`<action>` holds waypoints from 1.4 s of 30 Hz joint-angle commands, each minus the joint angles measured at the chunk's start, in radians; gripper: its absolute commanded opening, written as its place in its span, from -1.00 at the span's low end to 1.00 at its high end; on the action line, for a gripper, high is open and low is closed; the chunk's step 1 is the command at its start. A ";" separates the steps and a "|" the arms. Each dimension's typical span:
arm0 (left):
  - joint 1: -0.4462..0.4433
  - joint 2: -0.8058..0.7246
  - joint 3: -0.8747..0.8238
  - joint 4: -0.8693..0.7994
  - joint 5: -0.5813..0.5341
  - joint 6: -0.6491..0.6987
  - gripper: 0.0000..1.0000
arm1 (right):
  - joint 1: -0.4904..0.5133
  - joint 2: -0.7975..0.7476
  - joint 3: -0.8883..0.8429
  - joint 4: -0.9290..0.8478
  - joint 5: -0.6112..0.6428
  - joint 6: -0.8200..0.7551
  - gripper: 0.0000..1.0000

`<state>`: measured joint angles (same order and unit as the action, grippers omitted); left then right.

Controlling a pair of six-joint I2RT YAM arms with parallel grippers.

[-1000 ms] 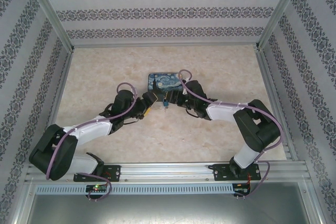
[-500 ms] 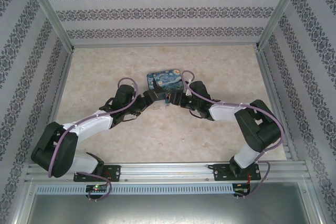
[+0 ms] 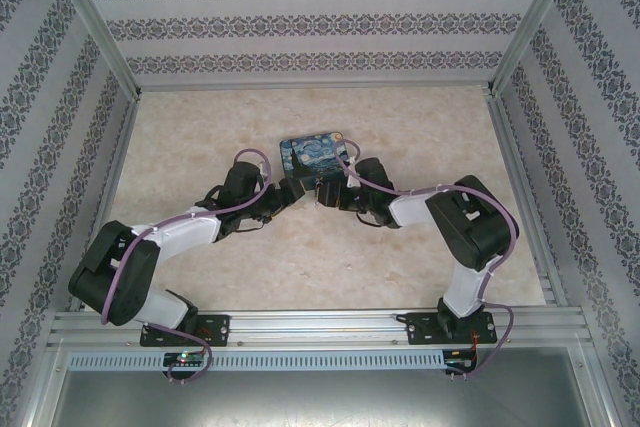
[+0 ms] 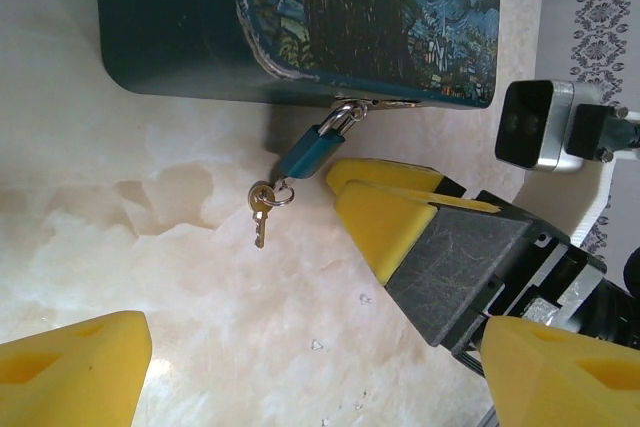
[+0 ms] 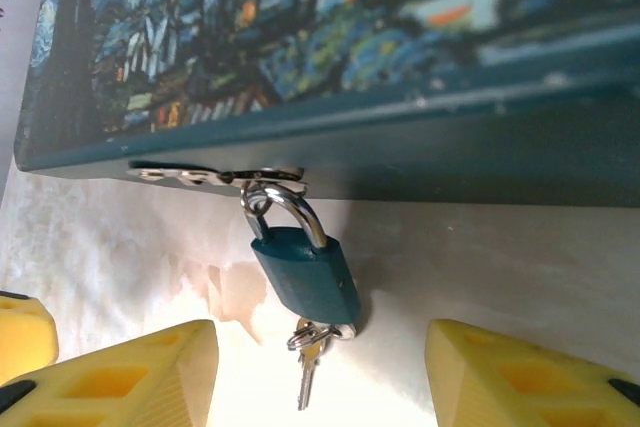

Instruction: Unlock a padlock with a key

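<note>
Hanging off the box (image 5: 420,137), the padlock (image 5: 305,272) sits just ahead of the open, empty right end effector (image 5: 320,357).

The teal-bodied padlock (image 5: 305,277) is hanging by its silvery shackle from the hasp (image 5: 215,175) on the painted box (image 5: 400,47), with the shackle sitting closed in the body. In the left wrist view it is slanting toward 7 o'clock. The small key (image 5: 306,375) is lying on the worktop (image 5: 120,247), ringed to the padlock's base and pointing toward 6 o'clock.
</note>
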<state>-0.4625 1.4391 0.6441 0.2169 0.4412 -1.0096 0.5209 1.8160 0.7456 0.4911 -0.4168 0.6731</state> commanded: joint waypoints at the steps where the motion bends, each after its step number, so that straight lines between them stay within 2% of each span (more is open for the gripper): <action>1: 0.009 0.004 0.022 0.030 0.010 0.029 0.71 | -0.001 0.041 0.042 0.056 -0.052 -0.033 0.14; 12: 0.010 0.028 0.036 0.035 0.006 0.024 0.71 | 0.002 0.115 0.079 0.076 -0.082 -0.034 0.04; 21: 0.012 0.041 0.038 0.040 0.007 0.021 0.71 | 0.004 0.141 0.084 0.093 -0.086 -0.026 -0.32; 29: 0.014 0.047 0.041 0.044 0.007 0.019 0.71 | 0.007 0.140 0.069 0.105 -0.100 -0.029 -0.31; 36: 0.014 0.049 0.042 0.044 0.008 0.018 0.71 | 0.029 0.154 0.061 0.125 -0.094 -0.022 -0.40; 42: 0.014 0.040 0.037 0.048 0.008 0.012 0.71 | 0.058 0.140 0.021 0.135 -0.001 0.001 -0.20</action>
<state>-0.4622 1.4784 0.6617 0.2253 0.4412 -1.0058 0.5594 1.9400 0.8032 0.6495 -0.4568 0.6521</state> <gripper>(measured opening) 0.854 0.390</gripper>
